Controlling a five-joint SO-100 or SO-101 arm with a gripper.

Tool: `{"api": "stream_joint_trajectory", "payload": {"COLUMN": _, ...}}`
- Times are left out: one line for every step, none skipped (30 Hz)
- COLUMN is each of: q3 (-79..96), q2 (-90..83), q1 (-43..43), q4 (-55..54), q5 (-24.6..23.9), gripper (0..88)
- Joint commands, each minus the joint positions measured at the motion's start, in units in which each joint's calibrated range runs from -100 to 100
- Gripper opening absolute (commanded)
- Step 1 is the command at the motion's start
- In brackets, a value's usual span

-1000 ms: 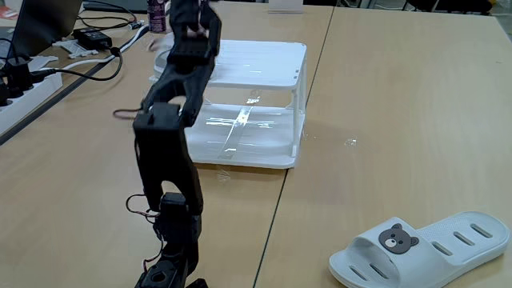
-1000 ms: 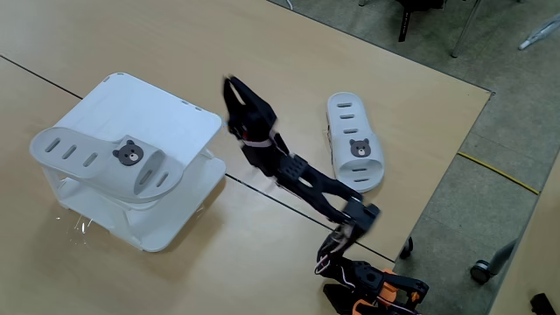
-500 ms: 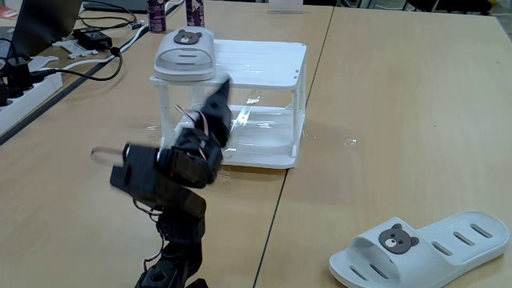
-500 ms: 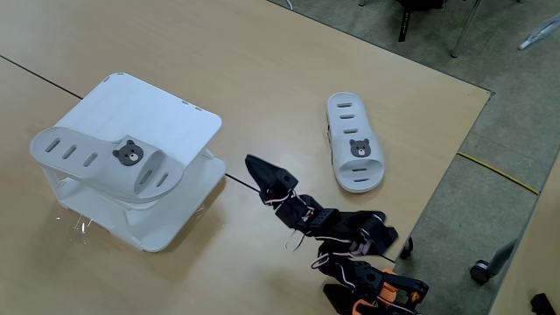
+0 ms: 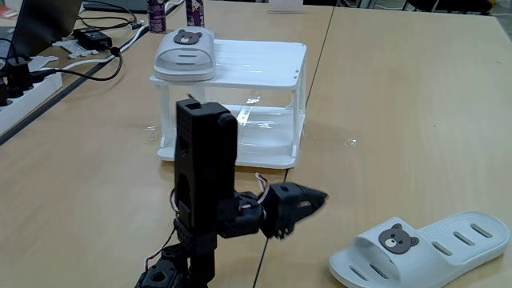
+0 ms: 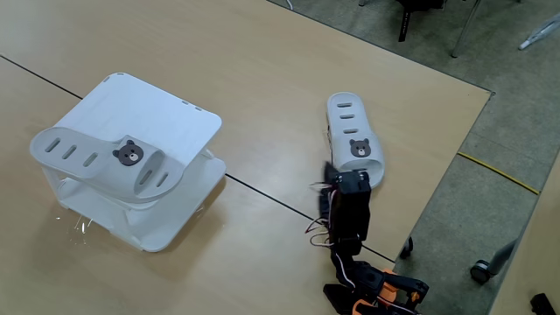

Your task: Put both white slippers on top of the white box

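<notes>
Off-white rubber marks the nearest task item: the second slipper (image 5: 424, 250) lies flat on the wooden bench (image 5: 400, 112) at about four o'clock in the low fixed view, bear badge toward the arm, empty space all round it. The black gripper (image 5: 308, 200) hangs folded low just left of it, pointing at three o'clock toward the slipper; whether its fingers are apart or together I cannot tell. From above, the gripper (image 6: 331, 175) sits just beside the slipper's (image 6: 354, 153) toe end.

Beyond, toward eleven o'clock, the first slipper (image 5: 186, 54) already rests on the white rack (image 5: 256, 68), overhanging its left end.

To do this pickup well, the gripper should straddle the strap by the badge, close firmly, then lift level and aim for the rack's bare half.
</notes>
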Motion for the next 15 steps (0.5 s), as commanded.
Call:
{"api": "stream_joint_trajectory", "payload": {"q3": -0.01, "q2": 0.64, "q1": 8.44, "q4": -1.28, "q5": 0.42, "gripper": 0.8}}
{"api": "stream_joint_trajectory", "payload": {"q3": -0.01, "q2": 0.64, "q1": 9.34, "q4": -1.28, "q5": 0.42, "gripper": 0.8}}
{"api": "stream_joint_trajectory", "payload": {"q3": -0.01, "q2": 0.64, "q1": 10.49, "q4": -1.28, "q5": 0.42, "gripper": 0.8}}
{"api": "stream_joint_trajectory", "payload": {"q3": -0.01, "q2": 0.72, "q1": 11.56, "q4": -1.28, "q5": 0.42, "gripper": 0.8}}
{"api": "stream_joint_trajectory", "payload": {"q3": -0.01, "q2": 1.06, "q1": 12.63, "q4": -1.28, "q5": 0.42, "gripper": 0.9}}
{"api": "stream_joint_trajectory", "payload": {"q3": -0.01, "q2": 1.9, "q1": 13.37, "q4": -1.28, "q5": 0.42, "gripper": 1.3}}
{"api": "stream_joint_trajectory", "payload": {"q3": -0.01, "q2": 2.99, "q1": 14.03, "q4": -1.28, "q5": 0.42, "gripper": 1.3}}
{"api": "stream_joint_trajectory", "payload": {"q3": -0.1, "q2": 4.09, "q1": 14.44, "q4": -1.28, "q5": 0.42, "gripper": 1.4}}
{"api": "stream_joint_trajectory", "payload": {"q3": -0.28, "q2": 5.18, "q1": 14.69, "q4": -1.89, "q5": 0.42, "gripper": 1.4}}
{"api": "stream_joint_trajectory", "payload": {"q3": -1.0, "q2": 6.27, "q1": 14.69, "q4": -2.75, "q5": 0.42, "gripper": 1.5}}
{"api": "stream_joint_trajectory", "payload": {"q3": -2.17, "q2": 7.2, "q1": 14.61, "q4": -3.53, "q5": 0.42, "gripper": 1.5}}
{"api": "stream_joint_trajectory", "payload": {"q3": -3.89, "q2": 7.96, "q1": 14.61, "q4": -3.7, "q5": 0.42, "gripper": 1.5}}
{"api": "stream_joint_trajectory", "payload": {"q3": -6.23, "q2": 8.46, "q1": 14.61, "q4": -3.7, "q5": 0.42, "gripper": 2.6}}
{"api": "stream_joint_trajectory", "payload": {"q3": -7.95, "q2": 8.8, "q1": 14.61, "q4": -3.7, "q5": 0.42, "gripper": 5.6}}
{"api": "stream_joint_trajectory", "payload": {"q3": -9.39, "q2": 9.14, "q1": 14.61, "q4": -3.61, "q5": 0.42, "gripper": 9.7}}
